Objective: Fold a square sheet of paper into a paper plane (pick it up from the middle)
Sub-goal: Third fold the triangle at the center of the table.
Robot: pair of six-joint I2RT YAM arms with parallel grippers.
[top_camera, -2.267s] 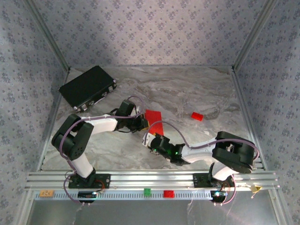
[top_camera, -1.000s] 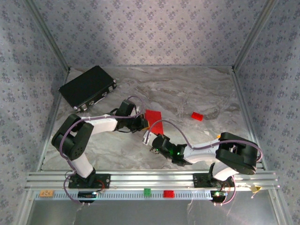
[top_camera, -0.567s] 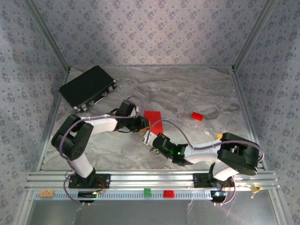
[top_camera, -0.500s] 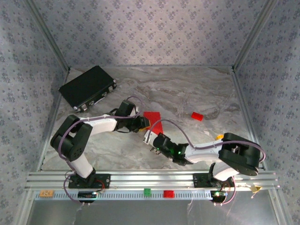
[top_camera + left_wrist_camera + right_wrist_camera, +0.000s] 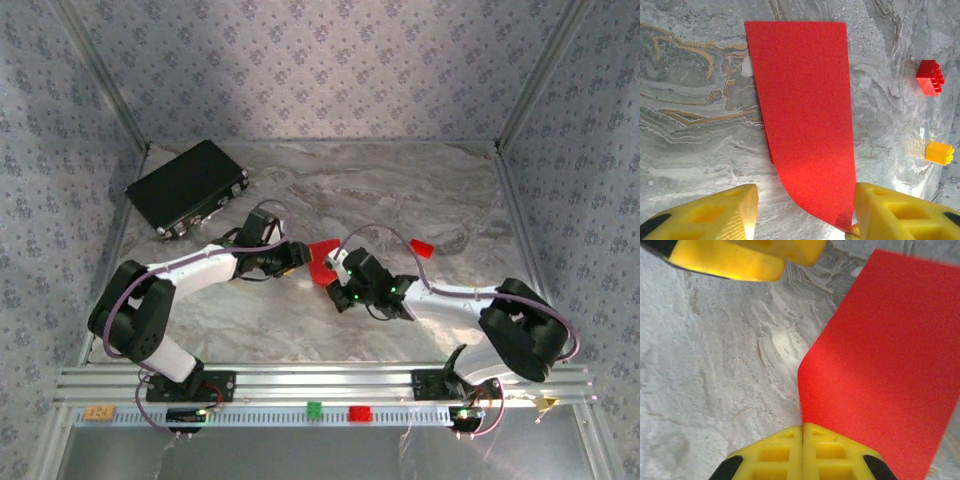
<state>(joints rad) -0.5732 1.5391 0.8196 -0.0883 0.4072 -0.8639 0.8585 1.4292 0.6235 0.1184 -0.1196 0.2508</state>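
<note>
Right now my left gripper point(image 5: 804, 196) is open. Its two yellow fingers point(image 5: 705, 215) stand wide apart at the bottom of the left wrist frame and hold nothing. The red sheet point(image 5: 805, 100) is partly raised off the marble table point(image 5: 690, 125) as a long, narrow strip, so I judge it is already folded once. Its long axis runs from the bottom of that frame up to the top, straight away from the gripper. Its near end curves off centre and comes close to the finger at the lower right; I cannot tell if they touch.

In the top view the sheet point(image 5: 322, 260) sits in the middle of the frame, between the left gripper point(image 5: 298, 255) and the right gripper point(image 5: 336, 276), and both are just beside it.

In the right wrist view the right gripper point(image 5: 802, 432) is clenched, the fingers pressed together on the near edge of the sheet point(image 5: 890, 340), which spreads to the upper right. So the right arm has the paper. I think the coming move depends on the left jaws lining up with this strip.
</note>
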